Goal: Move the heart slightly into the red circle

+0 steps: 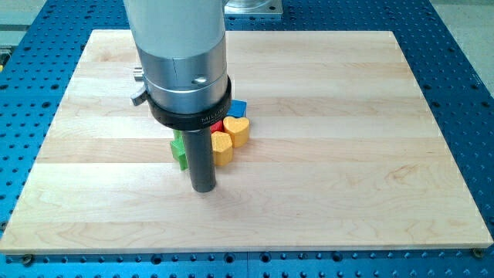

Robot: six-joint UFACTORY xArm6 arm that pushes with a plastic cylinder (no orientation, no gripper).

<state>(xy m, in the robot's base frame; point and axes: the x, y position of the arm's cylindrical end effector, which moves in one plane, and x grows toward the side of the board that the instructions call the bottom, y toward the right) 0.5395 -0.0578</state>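
A yellow heart block (238, 130) lies near the board's middle, just right of the rod. A sliver of a red block (218, 125), probably the red circle, shows touching the heart's left side; most of it is hidden behind the rod. Another yellow block (222, 148) sits just below the heart, touching it. A blue block (238, 108) lies just above the heart. A green block (180, 150) peeks out at the rod's left. My tip (203, 188) rests on the board below the cluster, left of and below the heart, apart from it.
The wooden board (347, 154) lies on a blue perforated table (463, 93). The arm's large grey body (181, 54) hides the cluster's upper left part. A metal mount (251, 6) shows at the view's top.
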